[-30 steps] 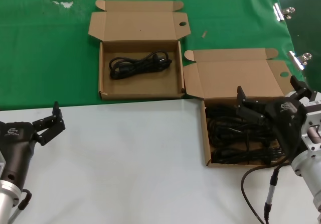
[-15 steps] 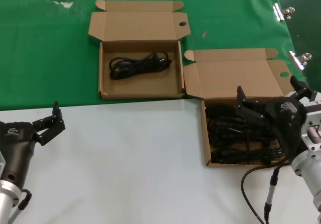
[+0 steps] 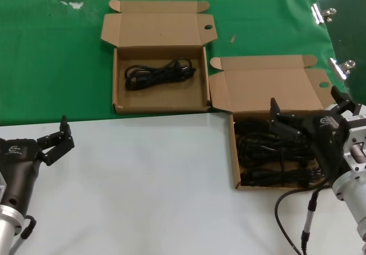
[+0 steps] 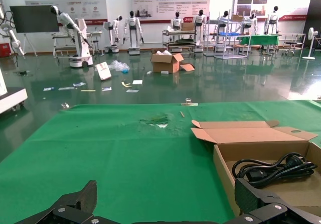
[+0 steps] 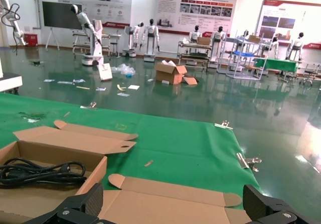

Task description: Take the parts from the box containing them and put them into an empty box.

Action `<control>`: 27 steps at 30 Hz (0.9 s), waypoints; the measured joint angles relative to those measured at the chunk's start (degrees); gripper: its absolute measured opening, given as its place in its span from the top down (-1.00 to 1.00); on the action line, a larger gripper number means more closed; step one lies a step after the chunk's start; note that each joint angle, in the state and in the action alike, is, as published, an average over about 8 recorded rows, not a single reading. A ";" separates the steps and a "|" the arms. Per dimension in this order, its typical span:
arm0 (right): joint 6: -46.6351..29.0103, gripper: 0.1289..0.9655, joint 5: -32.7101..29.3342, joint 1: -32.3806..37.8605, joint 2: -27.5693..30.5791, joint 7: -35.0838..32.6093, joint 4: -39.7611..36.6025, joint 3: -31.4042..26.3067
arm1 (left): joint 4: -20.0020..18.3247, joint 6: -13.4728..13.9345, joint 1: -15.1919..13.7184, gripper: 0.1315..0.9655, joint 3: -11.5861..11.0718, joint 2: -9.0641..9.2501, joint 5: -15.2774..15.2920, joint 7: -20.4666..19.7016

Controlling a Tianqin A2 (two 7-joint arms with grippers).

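**Right pincer over the full box, cables lying left to right**

Head view: your right gripper (image 3: 306,113) hangs with its fingers spread wide over the shallow brown cardboard mailer box on the right (image 3: 233,152), which holds the stacked black coiled power cables (image 3: 260,158). The bundles lie directly under and just left of the pincer, long axis left to right across the box. The right arm is plainly the nearer one. Your left gripper (image 3: 58,139) waits wide open over the white table surface (image 3: 143,180) at near left, well apart from both boxes. The second brown cardboard mailer box (image 3: 117,89), far and left on the green cloth (image 3: 51,55), already holds one coiled black cable (image 3: 160,72).

Left wrist view: both dark fingers stand wide apart; that far box (image 4: 223,163) with its cable (image 4: 273,166) lies ahead.

Right wrist view: fingers wide apart, nothing between them. The open lid of the full box (image 5: 170,204) sits just ahead; the cables below are out of sight here.
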 joint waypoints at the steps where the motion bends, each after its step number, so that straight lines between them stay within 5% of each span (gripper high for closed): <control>1: 0.00 -1.00 0.00 0.00 0.00 0.00 0.00 0.00 | 0.00 0.00 0.00 -1.00 0.00 0.00 0.00 0.00; 27: 0.00 -1.00 0.00 0.00 0.00 0.00 0.00 0.00 | 0.00 0.00 0.00 -1.00 0.00 0.00 0.00 0.00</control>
